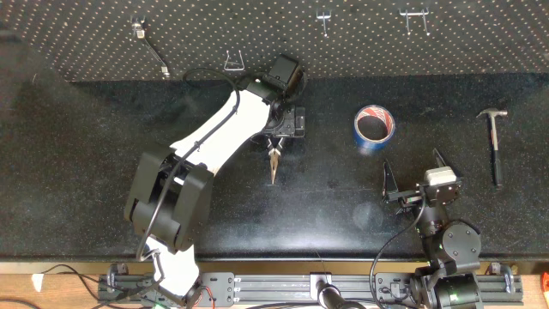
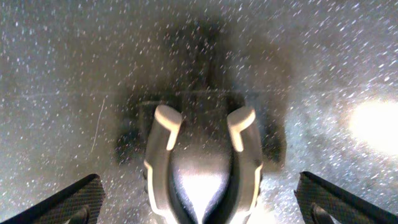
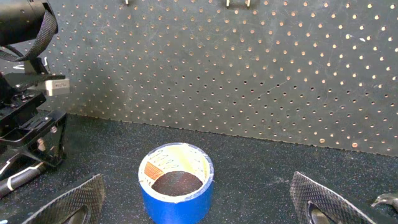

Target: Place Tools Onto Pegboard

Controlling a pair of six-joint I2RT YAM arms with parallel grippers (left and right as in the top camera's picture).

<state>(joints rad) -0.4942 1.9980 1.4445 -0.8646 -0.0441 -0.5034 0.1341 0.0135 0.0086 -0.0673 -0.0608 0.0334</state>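
Nothing hung yet: we count three tools lying on the worktop.

Left to right in the top view: the left gripper (image 2: 199,186) sits over the pliers (image 1: 273,161) at the middle of the worktop, its jaws spread wide either side of the handles and gripping nothing. The blue tape roll (image 1: 374,126) is at 2 o'clock. The right gripper (image 1: 418,178) is at 4 o'clock, likewise wide open and empty. The hammer (image 1: 493,146) lies far out at 3 o'clock. We judge all three are left to hang. The black speckled worktop (image 1: 103,129) meets the pegboard (image 1: 257,26) at 12 o'clock, and its hooks (image 1: 323,17) look bare.
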